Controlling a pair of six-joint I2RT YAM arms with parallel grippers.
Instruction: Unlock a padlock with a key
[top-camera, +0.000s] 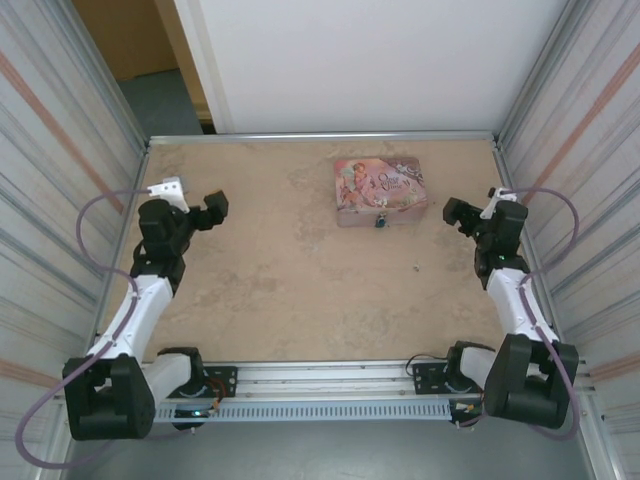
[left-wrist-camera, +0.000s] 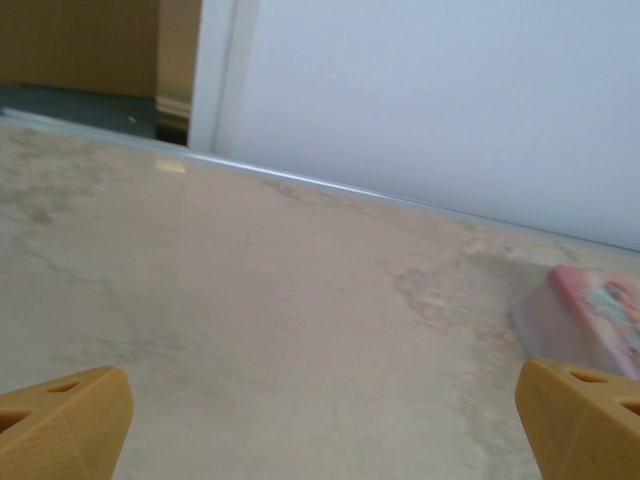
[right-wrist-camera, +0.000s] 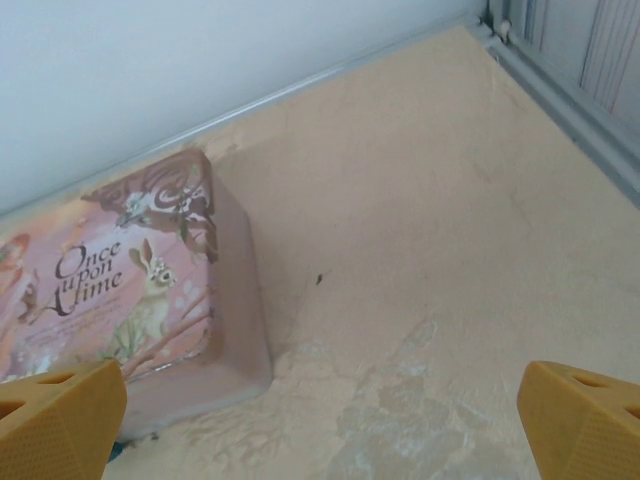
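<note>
Table (top-camera: 260, 300): a beige, marbled surface that takes up the middle of the top view, with ribbed metal panels (top-camera: 50, 150) along both sides and a white board (top-camera: 370, 60) across the top.

Tin (top-camera: 380, 188): a pink rectangular tin with an illustrated lid, lying flat in the upper centre-right of the top view. In the right wrist view it sits at the left (right-wrist-camera: 130, 290), and its lid shows a rabbit and the words "Once upon a time". In the left wrist view one pink corner shows at the right edge (left-wrist-camera: 590, 320).

Padlock (top-camera: 380, 222): a tiny teal dot touching the middle of the tin's lower edge in the top view. It is too small to tell how the shackle sits.

Key (top-camera: 415, 267): a pale speck alone on the bare table, below and right of the tin and apart from the padlock. Its shape cannot be made out.

Left gripper (top-camera: 213, 207): in the left-centre of the top view, well apart from the tin. In its wrist view (left-wrist-camera: 320, 430) the two yellow fingertips (left-wrist-camera: 60, 425) sit in the bottom corners, spread wide with only bare table between them.

Right gripper (top-camera: 458, 215): at the right-centre of the top view, near the tin's right end but not touching it. In its wrist view (right-wrist-camera: 320, 425) the yellow fingertips (right-wrist-camera: 580, 415) are spread wide and hold nothing. The left tip overlaps the tin's lower corner.
</note>
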